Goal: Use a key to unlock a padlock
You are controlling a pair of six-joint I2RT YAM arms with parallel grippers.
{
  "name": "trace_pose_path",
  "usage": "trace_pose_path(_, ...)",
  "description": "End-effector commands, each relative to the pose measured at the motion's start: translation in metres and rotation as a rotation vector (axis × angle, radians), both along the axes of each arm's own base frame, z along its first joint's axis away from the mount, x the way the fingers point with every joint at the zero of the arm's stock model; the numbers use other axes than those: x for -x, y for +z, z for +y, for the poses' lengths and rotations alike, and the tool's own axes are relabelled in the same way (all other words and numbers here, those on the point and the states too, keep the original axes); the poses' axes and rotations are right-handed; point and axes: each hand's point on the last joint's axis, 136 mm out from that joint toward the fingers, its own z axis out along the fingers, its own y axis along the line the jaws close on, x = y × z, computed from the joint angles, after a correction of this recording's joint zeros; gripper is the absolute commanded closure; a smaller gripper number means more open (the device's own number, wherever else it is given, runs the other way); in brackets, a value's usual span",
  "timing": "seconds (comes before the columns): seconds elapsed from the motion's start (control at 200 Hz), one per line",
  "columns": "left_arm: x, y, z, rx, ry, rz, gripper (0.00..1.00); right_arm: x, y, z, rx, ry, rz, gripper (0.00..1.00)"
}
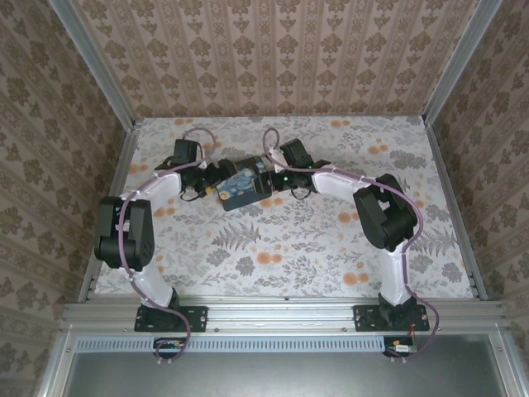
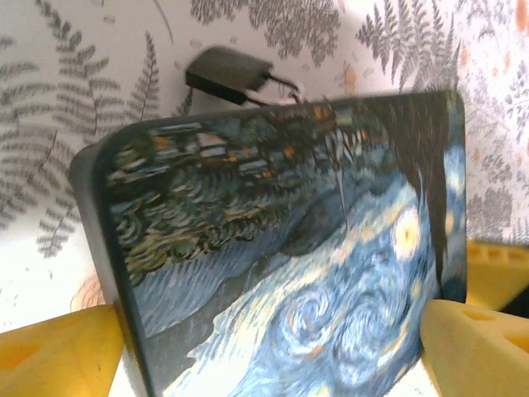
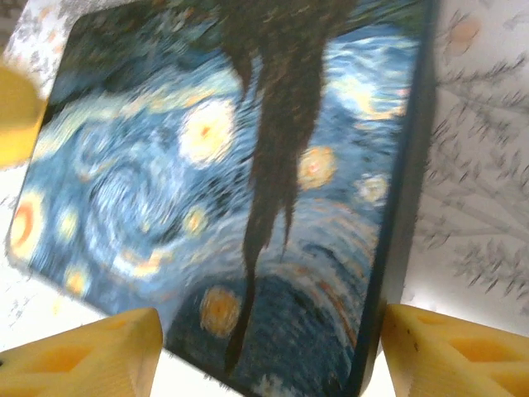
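Both arms reach from the near rail (image 1: 281,313) to the far middle of the table (image 1: 331,240). The left arm (image 1: 132,227) bows out toward 9 o'clock, its elbow folded, and its forearm then runs toward 2 o'clock. The right arm (image 1: 388,219) mirrors it, with its elbow out at 3 o'clock and its forearm running toward 10 o'clock. Their white shells and black joints carry looping purple cables.

Between the two wrists lies a flat rectangular box (image 1: 240,192), at about 11 o'clock from the table's centre. It has rounded corners, dark sides and a glossy lid printed with blue and yellow painted swirls and a dark flame-like tree.

The left gripper (image 1: 217,185) is at the box's 9 o'clock side. From the left wrist, its yellow wedge-shaped pads (image 2: 58,351) stand very wide, one at each end of the lid and right against the dark edges. I cannot tell whether they press on it.

The right gripper (image 1: 266,184) is at the 3 o'clock side. Its pads (image 3: 450,356) are also spread apart astride the box. This view is blurred, and a sliver of table shows beside one pad, but the box is clamped between them.

Just past the box's far edge in the left wrist view, at 12 o'clock, a small dark piece (image 2: 227,73) with thin wire loops lies on the fern-and-flower cloth. I cannot tell whether it is the padlock or the key.
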Motion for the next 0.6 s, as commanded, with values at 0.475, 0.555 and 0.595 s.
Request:
trace_pose_path(0.475,-0.087,0.045,-0.029,0.091,-0.129,-0.152,0.07,0.1,0.097,0.117,-0.215,0.247,-0.069,0.27)
trace_pose_path(0.555,-0.081,0.055,-0.007,0.05,-0.102,-0.158,0.07,0.09,0.099,0.089,-0.139,0.208,-0.106,0.26)
trace_pose_path(0.595,-0.074,0.058,0.004,0.009,-0.085,-0.152,0.06,0.08,0.098,0.073,-0.109,0.177,-0.111,0.26)
